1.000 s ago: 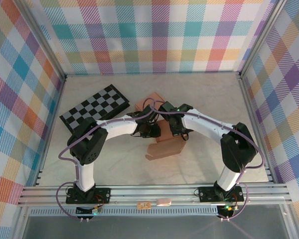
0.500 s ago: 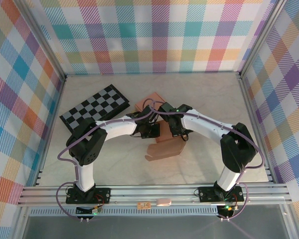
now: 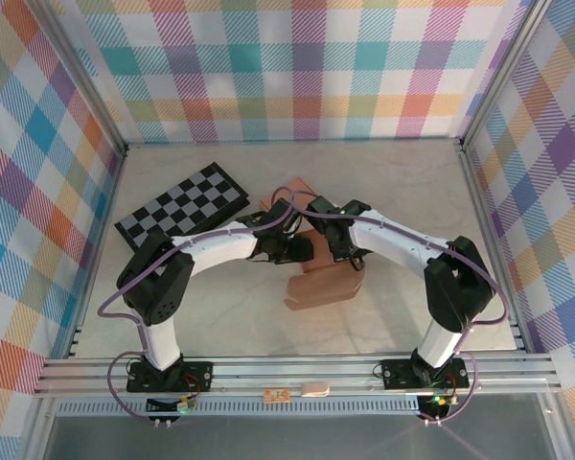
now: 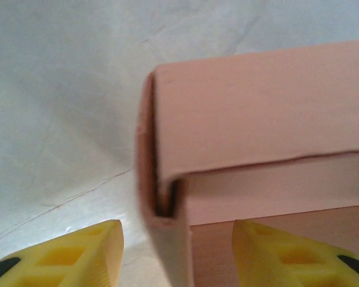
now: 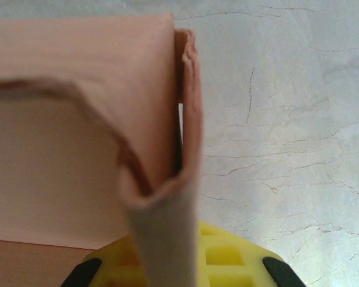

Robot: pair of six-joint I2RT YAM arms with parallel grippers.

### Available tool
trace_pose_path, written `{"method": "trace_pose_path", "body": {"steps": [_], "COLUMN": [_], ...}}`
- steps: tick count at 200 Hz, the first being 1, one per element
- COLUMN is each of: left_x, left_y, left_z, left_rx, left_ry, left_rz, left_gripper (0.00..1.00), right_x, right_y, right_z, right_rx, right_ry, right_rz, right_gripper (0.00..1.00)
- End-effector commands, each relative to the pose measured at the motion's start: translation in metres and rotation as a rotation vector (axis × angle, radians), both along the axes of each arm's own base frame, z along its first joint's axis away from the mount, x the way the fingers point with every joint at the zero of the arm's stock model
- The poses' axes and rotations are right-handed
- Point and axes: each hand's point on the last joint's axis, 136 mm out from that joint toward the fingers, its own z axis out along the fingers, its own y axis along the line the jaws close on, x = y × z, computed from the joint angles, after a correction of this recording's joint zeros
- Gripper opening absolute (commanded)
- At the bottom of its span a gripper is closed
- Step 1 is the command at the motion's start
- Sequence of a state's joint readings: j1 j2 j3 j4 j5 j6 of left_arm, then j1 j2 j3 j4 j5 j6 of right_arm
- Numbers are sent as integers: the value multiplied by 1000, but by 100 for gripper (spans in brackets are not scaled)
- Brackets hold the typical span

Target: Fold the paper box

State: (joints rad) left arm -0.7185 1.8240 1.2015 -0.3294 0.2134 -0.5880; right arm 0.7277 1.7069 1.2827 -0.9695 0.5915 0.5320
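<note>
While pinching a folded wall of the paper box (image 5: 78,149) in the right gripper (image 5: 182,263), straddles its corner with left gripper (image 4: 175,242) spread.

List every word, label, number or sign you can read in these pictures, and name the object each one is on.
No text can be read in any of the views.
Pink paper box: plain faces, no print.
Black-and-white chequered board: squares only, no letters or numbers.
Small tan part at the near edge: too small to tell whether it carries any marking.
</note>
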Motion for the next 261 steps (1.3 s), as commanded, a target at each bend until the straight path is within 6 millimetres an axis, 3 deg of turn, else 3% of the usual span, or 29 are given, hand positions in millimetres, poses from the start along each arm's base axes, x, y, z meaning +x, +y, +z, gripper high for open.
{"method": "trace_pose_path", "body": {"steps": [1,49,107,133,201,261], "left_x": [10,25,36,33,29,21], "left_y": [-15,5,-1,6,23,28], "left_z": [26,13,5,-4,-19,-22], "left_rx": [-109,-52,-27,20,178,274], "left_ry": [-48,-51,-68,-55,-51,-40], "left_rz": [-16,39,21,30,83,134], "left_gripper": [50,47,39,33,0,0], "right_x": [1,0,0,1,2,2], "right_y": [-3,-2,-1,0,0,1], "right_z": [8,9,6,6,7,3], "right_rx": [-10,-5,0,3,2,-5], "right_ry": [-13,-13,-7,-6,-11,-5], "right_rz": [-4,-2,-1,1,-2,-6], "right_gripper": [0,0,0,0,0,0]}}
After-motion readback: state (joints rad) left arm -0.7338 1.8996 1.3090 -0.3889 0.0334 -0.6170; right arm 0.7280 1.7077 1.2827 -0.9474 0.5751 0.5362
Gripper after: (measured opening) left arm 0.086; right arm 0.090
